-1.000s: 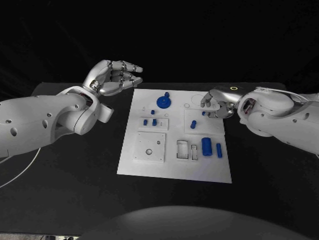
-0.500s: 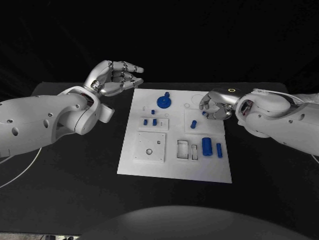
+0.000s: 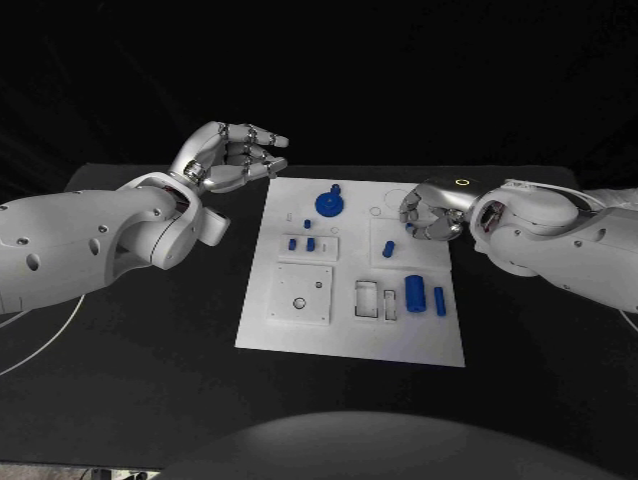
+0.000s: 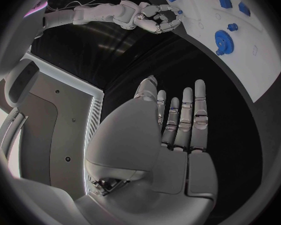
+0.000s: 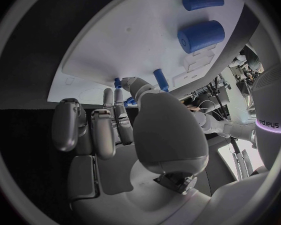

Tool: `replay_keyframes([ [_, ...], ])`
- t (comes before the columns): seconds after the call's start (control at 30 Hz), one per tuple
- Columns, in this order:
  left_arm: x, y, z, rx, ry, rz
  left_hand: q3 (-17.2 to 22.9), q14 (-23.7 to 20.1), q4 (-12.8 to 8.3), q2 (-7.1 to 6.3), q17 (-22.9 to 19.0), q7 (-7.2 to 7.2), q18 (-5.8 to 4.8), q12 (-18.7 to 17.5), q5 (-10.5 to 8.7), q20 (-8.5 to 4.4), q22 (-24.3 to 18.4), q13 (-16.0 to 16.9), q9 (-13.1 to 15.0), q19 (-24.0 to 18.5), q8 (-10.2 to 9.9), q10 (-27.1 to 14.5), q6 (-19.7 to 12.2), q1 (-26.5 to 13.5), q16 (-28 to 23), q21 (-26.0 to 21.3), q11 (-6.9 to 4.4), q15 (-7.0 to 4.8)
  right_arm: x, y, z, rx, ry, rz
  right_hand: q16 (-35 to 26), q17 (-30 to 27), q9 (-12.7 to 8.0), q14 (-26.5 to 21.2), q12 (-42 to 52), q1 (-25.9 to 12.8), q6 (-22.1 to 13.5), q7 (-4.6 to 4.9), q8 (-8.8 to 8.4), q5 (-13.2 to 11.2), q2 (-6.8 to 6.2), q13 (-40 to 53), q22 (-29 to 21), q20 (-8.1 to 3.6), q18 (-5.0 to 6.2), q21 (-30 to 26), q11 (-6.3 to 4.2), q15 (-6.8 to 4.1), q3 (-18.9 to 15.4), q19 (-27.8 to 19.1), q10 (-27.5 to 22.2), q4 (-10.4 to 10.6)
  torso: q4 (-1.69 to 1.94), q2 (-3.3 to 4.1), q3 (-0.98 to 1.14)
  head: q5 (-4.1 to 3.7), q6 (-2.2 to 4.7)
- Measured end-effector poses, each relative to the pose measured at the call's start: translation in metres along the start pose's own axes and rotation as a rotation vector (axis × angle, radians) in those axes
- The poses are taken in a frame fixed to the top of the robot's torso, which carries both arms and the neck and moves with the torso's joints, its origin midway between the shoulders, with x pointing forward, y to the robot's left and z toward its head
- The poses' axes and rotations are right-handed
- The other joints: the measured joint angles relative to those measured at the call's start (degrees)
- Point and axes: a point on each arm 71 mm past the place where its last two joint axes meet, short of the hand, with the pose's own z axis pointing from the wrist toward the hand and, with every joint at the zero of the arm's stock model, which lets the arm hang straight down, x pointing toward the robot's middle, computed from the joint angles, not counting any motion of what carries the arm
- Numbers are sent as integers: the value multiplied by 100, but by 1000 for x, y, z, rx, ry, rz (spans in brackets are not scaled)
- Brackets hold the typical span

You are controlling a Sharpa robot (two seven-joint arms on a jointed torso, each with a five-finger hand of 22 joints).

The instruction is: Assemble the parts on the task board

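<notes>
- On the black table, the white task board (image 3: 351, 330) lies between the arms, with a blue gear (image 3: 328, 205) at its far end, small blue pegs (image 3: 300, 243) mid-board and a thick blue cylinder (image 3: 413, 292) nearer.
- The left hand (image 3: 233, 156) hovers beside the board's far corner, fingers apart, holding nothing.
- The right hand (image 3: 427, 212) curls over the board's far right edge; whether it grips a part cannot be told.
- Several white recesses look unfilled, so assembly seems partly done.
</notes>
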Motion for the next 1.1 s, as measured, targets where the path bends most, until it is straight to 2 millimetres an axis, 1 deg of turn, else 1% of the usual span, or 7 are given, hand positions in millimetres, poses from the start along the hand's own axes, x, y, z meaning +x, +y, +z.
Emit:
replay_keyframes([
  [0.27, 0, 1, 0, -7, 1, 0, -32, 29, 0, 21, -11, 20, 1, 38, 21, -1, 0, -15, 0, 40, 0, 0, 20, 21, 0, 0, 0, -13, 3, -1, 2, 2, 10, 3, 0, 0, 147, -21, 22, 0, 0, 0, 44, 22, 0, 36, 0, -20, -1, 0, -21, -21, 40, -21, -21, -40, -1, -1, 1, 13, 0],
  [0.4, 0, 1, 0, -10, 2, -1, -32, 63, 0, -9, -21, 20, -1, 39, 21, 0, 1, -22, 0, 65, 0, 0, 20, 51, 22, 1, 0, -5, 4, -1, 4, 4, 17, 3, 0, 0, 199, -21, 22, -23, -2, -2, 44, 23, -23, 44, -1, -20, 0, 0, -20, -20, 63, -21, -21, -63, -2, -1, 1, 13, 0],
  [0.53, 0, 1, 0, -12, 3, -1, -48, 71, -15, 13, -27, 20, -1, 39, 21, 0, 0, -27, 0, 81, 0, 0, 20, 74, 22, 1, 0, -14, 5, -1, 4, 5, 22, 4, 0, -1, 275, -21, 22, -23, -51, 7, 44, 89, -23, 60, -1, -20, -1, 0, -19, -20, 114, -21, -63, -114, -3, -1, 2, 14, 0],
  [0.67, 0, 1, 0, -13, 4, -1, -64, 91, 1, 13, -27, 20, -1, 39, 21, 0, 1, -27, 0, 81, 0, 0, 20, 73, 22, 1, 0, 6, 5, 0, 5, 4, 27, 5, 0, -1, 367, -42, 46, -23, -153, 49, 45, 110, -23, 70, -2, -41, -1, -26, -19, -41, 198, -42, -63, -198, -3, -1, 1, 18, 0],
  [0.87, 0, 1, 0, -15, 5, -1, -64, 111, 1, 13, -35, 20, -1, 66, 43, -4, 1, -32, 4, 115, 0, 0, 20, 73, 22, 1, 0, -14, 5, 0, 5, 2, 30, 7, 0, -1, 438, -42, 55, -22, -153, 49, 45, 166, -22, 85, -2, -41, -1, -26, 1, -41, 280, -42, -83, -280, -4, -1, 1, 23, -1],
  [0.97, 0, 1, 0, -16, 5, -2, -64, 111, 1, 13, -35, 19, 0, 66, 43, 0, 1, -33, 5, 122, 23, 20, 20, 73, 22, 1, 20, -14, 6, 0, 5, 0, 30, 8, 0, -1, 485, -42, 75, -5, -151, 51, 85, 166, -5, 92, -2, -41, -1, -26, -42, -41, 316, -42, -40, -316, -5, -1, 1, 25, -1],
  [1.1, 0, 2, 0, -20, 6, -1, -64, 111, 1, 36, -41, 19, -1, 66, 43, 0, 1, -33, 5, 122, 23, 21, 20, 97, 34, 3, 20, -14, 6, 1, 6, -5, 31, 10, -1, -1, 557, -42, 112, 33, -122, 81, 125, 167, 33, 95, -2, -41, -1, -26, -60, -41, 349, -42, 24, -349, -5, -1, 1, 21, -1],
])
